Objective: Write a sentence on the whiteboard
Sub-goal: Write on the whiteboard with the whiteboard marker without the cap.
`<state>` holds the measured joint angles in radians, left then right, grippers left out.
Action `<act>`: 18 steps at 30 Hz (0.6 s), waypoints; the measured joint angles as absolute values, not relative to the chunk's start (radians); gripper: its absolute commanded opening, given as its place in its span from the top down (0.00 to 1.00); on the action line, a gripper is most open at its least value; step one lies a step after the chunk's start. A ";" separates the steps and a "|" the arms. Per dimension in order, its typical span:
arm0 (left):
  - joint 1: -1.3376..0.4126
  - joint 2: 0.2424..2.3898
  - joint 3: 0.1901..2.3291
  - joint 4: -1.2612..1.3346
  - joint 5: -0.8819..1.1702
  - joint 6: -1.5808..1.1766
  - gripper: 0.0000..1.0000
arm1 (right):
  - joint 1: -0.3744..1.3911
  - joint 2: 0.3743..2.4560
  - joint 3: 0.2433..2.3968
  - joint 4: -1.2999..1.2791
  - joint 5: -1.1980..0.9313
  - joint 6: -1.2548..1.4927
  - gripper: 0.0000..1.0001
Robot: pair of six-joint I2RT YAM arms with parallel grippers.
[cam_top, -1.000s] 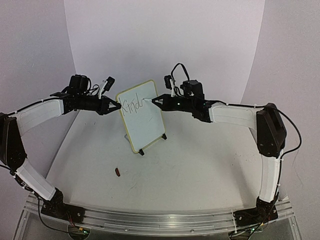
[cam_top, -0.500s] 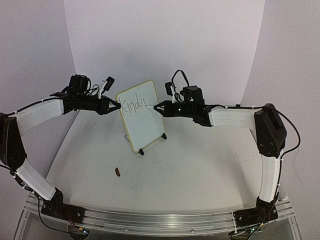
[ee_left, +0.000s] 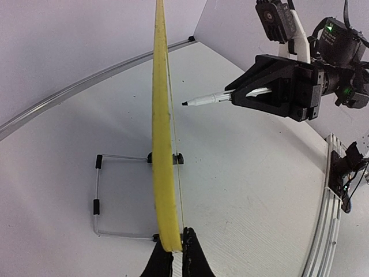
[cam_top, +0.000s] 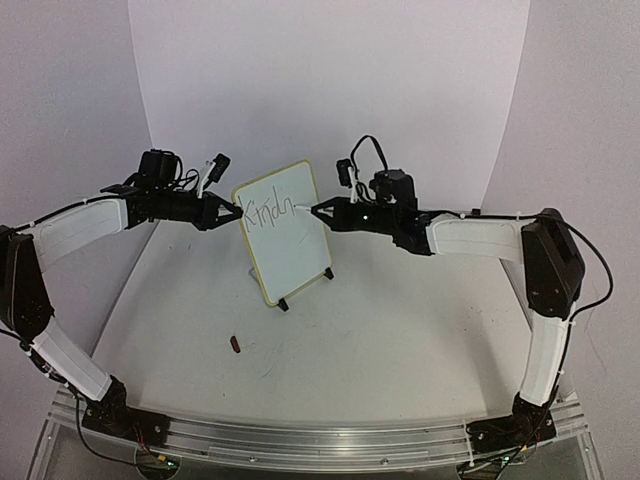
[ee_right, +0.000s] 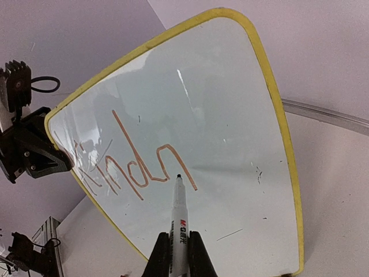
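Observation:
The whiteboard stands upright on its feet mid-table, its yellow frame edge-on in the left wrist view. My left gripper is shut on the board's left edge. My right gripper is shut on a white marker, whose tip sits a small gap off the board face. The sentence reads "Kindn" along the top of the board.
A small red-brown cap lies on the table in front of the board. The board's wire stand sticks out behind it. White backdrop walls close in the far side and both flanks.
An "n" stroke was added after "Kind". My right gripper with the marker then drew back a little to the right, off the board. The left gripper held still.

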<state>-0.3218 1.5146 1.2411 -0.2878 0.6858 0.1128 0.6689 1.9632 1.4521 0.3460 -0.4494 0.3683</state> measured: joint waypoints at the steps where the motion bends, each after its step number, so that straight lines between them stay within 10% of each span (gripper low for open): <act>1: -0.322 1.515 1.241 -0.288 0.686 0.113 1.00 | 0.669 1.963 1.452 0.350 -0.448 0.368 1.00; 18: -0.322 1.515 1.241 -0.288 0.686 0.113 1.00 | 0.669 1.964 1.488 0.352 -0.409 0.369 1.00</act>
